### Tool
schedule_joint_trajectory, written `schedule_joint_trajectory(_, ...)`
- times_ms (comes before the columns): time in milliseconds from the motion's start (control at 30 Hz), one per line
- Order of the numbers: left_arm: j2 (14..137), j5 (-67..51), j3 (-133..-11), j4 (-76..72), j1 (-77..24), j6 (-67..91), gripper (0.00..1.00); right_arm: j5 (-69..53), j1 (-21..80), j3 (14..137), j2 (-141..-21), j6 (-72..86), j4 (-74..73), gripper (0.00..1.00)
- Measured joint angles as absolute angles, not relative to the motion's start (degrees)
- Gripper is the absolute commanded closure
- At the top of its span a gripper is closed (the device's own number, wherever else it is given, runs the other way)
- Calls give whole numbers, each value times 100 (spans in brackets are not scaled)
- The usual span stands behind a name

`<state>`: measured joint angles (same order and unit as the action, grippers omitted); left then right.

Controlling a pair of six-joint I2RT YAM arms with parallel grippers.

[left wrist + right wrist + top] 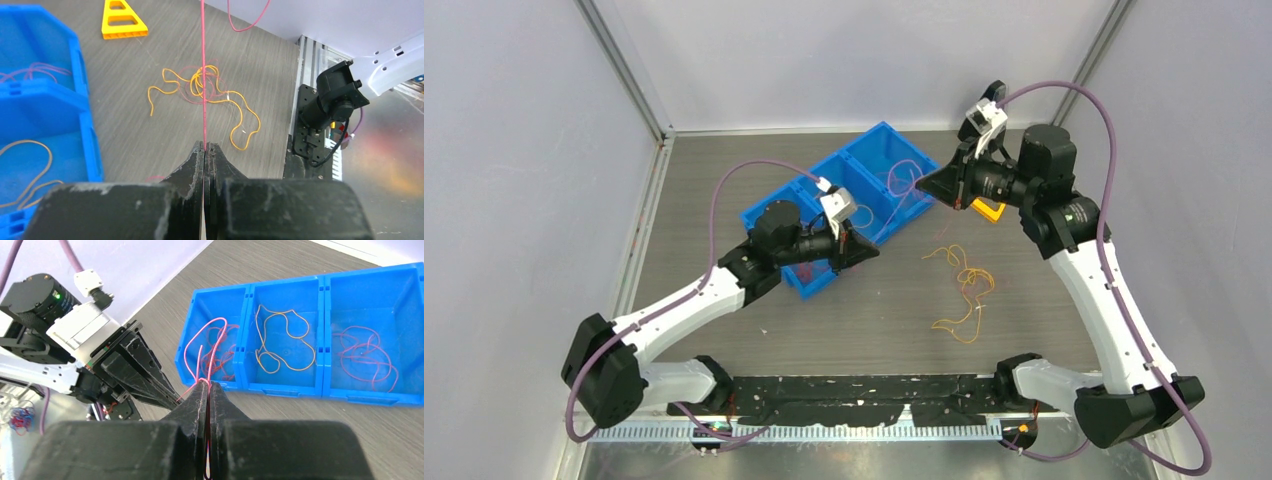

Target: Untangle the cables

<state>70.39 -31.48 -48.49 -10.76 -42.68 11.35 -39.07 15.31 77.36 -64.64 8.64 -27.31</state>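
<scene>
Thin, floppy cables in three colours. One red cable (203,75) running straight and taut, pinched at both ends: clamped at one end in the fully closed left jaws, gripped at the other by the closed right jaws, slack looping just beyond their tips. Loose orange-yellow cable (966,280) tangled on the grey surface (864,320), right of the blue three-compartment bin (285,390). More cables inside: red, orange, purplish-red, one colour per compartment. Left arm (694,300) stretched forward over the bin's near end. Right arm (1104,290) bent leftward at its far end, jaws facing jaws.
</scene>
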Motion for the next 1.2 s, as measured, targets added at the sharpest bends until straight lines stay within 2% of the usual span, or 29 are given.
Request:
schedule_joint_trajectory(267,6901,-2939,-5295,-718,-4261,489,100,-4198,1175,7983,-6764,1234,-2556,94)
schedule_joint_trajectory(400,7542,-2814,-6772,-261,-4176,403,100,-4320,1068,7977,-6932,1389,-2093,94)
schedule_joint_trajectory(500,8134,-2860,-8023,-368,-3955,716,100,-4464,1074,7881,-7043,1426,-1920,94)
schedule_joint_trajectory(600,8423,-2961,-8731,-572,-3778,1109,100,-4580,1155,7679,-7081,1337,-1909,94)
schedule_joint_trajectory(967,9019,-3288,-9205,-1100,-3632,2744,100,-4482,1979,7210,-7074,165,-2558,95)
schedule_joint_trajectory(1200,9161,-3828,-9284,-1203,-3850,2993,100,-4495,1944,7345,-7330,681,-2003,95)
